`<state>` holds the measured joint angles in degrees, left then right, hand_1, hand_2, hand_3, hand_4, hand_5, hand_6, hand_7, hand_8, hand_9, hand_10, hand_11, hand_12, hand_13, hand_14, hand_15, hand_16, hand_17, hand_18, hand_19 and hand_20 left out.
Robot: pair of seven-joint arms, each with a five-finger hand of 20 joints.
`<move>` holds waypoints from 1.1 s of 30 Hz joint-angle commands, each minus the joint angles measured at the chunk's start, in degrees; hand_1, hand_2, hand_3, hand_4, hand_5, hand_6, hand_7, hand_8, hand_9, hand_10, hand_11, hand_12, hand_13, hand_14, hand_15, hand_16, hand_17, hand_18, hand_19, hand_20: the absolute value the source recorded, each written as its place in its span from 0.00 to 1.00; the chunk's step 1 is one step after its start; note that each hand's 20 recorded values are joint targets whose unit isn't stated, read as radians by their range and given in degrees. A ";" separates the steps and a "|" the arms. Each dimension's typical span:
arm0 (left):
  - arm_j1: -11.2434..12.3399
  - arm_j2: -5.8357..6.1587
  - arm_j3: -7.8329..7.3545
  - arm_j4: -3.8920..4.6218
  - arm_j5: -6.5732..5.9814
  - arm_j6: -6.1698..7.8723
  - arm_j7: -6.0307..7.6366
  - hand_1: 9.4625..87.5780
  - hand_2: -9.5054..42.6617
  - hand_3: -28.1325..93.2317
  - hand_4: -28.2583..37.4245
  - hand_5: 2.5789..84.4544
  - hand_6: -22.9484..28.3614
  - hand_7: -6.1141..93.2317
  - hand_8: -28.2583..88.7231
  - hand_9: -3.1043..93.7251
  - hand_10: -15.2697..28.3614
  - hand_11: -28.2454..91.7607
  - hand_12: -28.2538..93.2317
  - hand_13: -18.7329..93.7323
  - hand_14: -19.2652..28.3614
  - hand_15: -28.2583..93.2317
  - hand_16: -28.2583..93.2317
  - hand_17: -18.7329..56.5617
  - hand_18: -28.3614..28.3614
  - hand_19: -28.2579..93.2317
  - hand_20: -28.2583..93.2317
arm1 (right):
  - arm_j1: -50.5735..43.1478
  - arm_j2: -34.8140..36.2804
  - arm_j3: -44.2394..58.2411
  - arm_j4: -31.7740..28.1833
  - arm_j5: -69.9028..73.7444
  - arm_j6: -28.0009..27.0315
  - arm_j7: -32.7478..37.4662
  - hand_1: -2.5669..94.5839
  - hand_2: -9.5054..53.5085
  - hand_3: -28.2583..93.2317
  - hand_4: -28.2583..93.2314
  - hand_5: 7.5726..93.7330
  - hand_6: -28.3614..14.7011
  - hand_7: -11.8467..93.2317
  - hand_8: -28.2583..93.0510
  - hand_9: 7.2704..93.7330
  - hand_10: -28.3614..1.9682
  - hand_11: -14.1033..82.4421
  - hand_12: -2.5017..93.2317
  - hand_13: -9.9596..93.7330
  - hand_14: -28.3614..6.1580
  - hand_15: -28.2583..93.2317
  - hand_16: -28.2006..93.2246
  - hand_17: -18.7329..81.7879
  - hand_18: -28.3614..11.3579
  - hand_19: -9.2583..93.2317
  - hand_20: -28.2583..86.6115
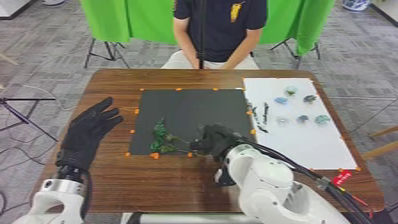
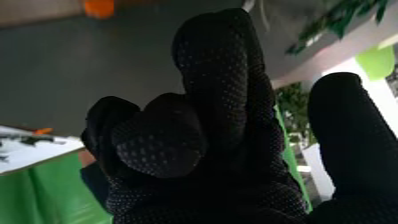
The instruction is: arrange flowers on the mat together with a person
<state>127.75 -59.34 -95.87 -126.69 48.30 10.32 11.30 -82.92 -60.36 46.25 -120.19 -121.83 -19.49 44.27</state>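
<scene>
The dark mat [image 1: 191,107] lies mid-table in the head view, with green leafy sprigs [image 1: 161,137] on its near left part. My right hand [image 1: 216,140] is just right of the sprigs, over the mat's near edge. In the right wrist view, that hand [image 2: 222,105] has some fingers extended and others bent, holding the green sprigs by their stems; green leaves [image 2: 342,20] show beyond it. My left hand [image 1: 91,127] is left of the mat, fingers straight and empty. Small pale and bluish flowers [image 1: 282,100] and dark thin sprigs [image 1: 259,117] lie on the white sheet [image 1: 311,145].
Orange markers [image 1: 155,156] edge the mat. A red tag [image 1: 341,177] is by the sheet's near right corner. Across the table [image 1: 160,187] sits a person [image 1: 220,30], arms lowered behind the far edge, in front of a green cloth [image 1: 133,22].
</scene>
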 commanded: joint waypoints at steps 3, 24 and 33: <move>-0.03 -0.51 0.31 0.21 -0.18 0.12 -0.30 0.20 0.31 0.87 0.02 0.44 0.59 0.21 0.16 0.40 0.77 0.44 0.31 0.39 0.92 0.58 0.19 0.10 0.91 0.59 0.31 | 2.66 -2.57 -4.22 3.72 -0.99 -0.39 -0.40 0.25 0.35 0.76 0.08 0.87 0.56 0.22 0.14 1.00 0.49 0.55 0.26 0.93 0.51 0.80 0.42 0.72 0.10 1.00 0.64; -0.23 -0.60 0.36 0.42 -0.13 -0.19 -1.31 0.19 0.31 0.87 0.01 0.44 0.58 0.22 0.15 0.40 0.77 0.44 0.32 0.40 0.92 0.58 0.19 0.10 0.92 0.59 0.31 | 1.98 -4.69 -4.12 4.86 0.55 -0.76 0.47 0.25 0.36 0.75 0.08 0.86 0.55 0.22 0.14 0.99 0.47 0.54 0.26 0.92 0.51 0.80 0.42 0.72 0.12 1.00 0.62; 0.89 -0.70 0.05 0.27 -0.23 0.18 -0.66 0.19 0.31 0.87 0.01 0.44 0.58 0.22 0.15 0.40 0.77 0.44 0.32 0.40 0.92 0.58 0.19 0.10 0.92 0.59 0.30 | -3.48 -0.27 2.09 -0.71 4.83 -0.58 0.51 0.24 0.37 0.76 0.08 0.89 0.56 0.23 0.14 1.00 0.48 0.55 0.25 0.94 0.53 0.79 0.42 0.73 0.11 1.00 0.63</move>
<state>127.26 -59.46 -95.53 -126.60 48.18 10.27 10.77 -81.93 -64.45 44.45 -117.14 -119.87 -20.01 44.52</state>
